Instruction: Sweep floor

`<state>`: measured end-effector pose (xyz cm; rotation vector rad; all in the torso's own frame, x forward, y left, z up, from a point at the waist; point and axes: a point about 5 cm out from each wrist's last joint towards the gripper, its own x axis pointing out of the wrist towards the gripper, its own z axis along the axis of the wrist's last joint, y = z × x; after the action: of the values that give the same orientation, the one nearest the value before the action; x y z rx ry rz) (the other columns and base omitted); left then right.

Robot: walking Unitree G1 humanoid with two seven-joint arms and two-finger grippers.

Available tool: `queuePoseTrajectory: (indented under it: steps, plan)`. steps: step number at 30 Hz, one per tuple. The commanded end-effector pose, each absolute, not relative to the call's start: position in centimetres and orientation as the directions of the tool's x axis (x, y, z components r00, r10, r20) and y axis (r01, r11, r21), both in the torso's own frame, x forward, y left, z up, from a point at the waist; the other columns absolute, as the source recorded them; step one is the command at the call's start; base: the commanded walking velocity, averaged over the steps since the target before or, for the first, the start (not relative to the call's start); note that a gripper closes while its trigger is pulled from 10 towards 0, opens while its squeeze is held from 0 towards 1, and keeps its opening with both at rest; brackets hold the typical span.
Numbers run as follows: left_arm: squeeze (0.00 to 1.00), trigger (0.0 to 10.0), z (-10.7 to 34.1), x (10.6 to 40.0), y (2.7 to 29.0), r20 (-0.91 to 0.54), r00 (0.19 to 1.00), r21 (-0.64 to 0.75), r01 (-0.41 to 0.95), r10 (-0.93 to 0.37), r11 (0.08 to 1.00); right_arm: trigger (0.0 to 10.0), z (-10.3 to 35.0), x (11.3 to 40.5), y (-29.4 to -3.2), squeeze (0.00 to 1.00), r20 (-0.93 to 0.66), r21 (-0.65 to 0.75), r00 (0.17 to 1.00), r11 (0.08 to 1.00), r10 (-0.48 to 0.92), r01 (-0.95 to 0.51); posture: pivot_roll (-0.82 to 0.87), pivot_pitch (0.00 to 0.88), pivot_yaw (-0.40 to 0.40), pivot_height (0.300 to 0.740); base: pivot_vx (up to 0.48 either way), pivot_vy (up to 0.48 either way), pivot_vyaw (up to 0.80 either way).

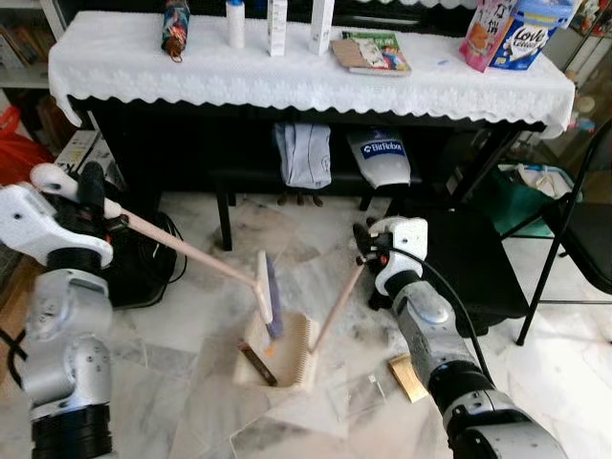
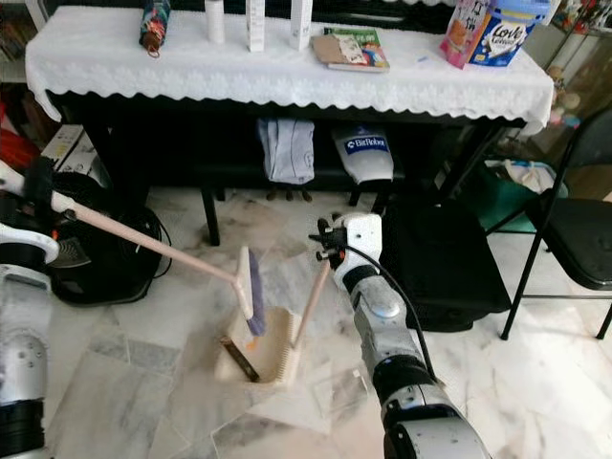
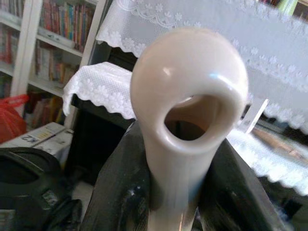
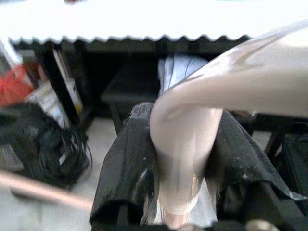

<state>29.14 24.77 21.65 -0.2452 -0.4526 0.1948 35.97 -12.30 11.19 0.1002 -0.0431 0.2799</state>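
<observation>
Black chair (image 1: 583, 229) cut off by frame edge, dustpan (image 1: 287, 359) contents indistinct, right wrist background blurred.

A white bag (image 1: 381, 158) hanging under the cloth-covered table (image 1: 287, 67) carries a dark label that seems to read "BitRobot", though the letters are small. At the table's far right, a blue-and-white carton (image 1: 527, 36) shows "Love" in large script. The print on the book (image 1: 373, 50) is too small to read.
</observation>
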Motion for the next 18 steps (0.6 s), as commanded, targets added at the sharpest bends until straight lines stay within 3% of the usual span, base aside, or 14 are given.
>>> queuePoseTrajectory:
  steps: [1, 8, 18]
  plan:
    - [0.0, 10.0, 22.7, 29.1, 24.5, 0.47, 0.844, -0.239, -0.162, 0.26, 0.957, 10.0, 13.0, 36.5, -12.8, 0.0, 0.144, 0.129, 0.961, 0.959, 0.235, -0.253, 0.05, 0.0, -0.078, 0.74, 0.0, 0.0, 0.0]
    - [0.0, 10.0, 22.4, 29.1, 24.4, 0.489, 0.814, -0.197, -0.245, 0.312, 0.949, 10.0, 12.8, 36.4, -12.5, 0.0, 0.158, 0.135, 0.957, 0.955, 0.241, -0.263, 0.05, 0.0, -0.066, 0.74, 0.0, 0.0, 0.0]
    - [0.0, 10.0, 25.3, 29.0, 25.0, 0.571, 0.722, -0.359, -0.209, 0.392, 0.909, 10.0, 12.5, 36.2, -12.5, 0.0, 0.166, 0.147, 0.956, 0.953, 0.24, -0.265, 0.05, 0.0, -0.06, 0.74, 0.0, 0.0, 0.0]
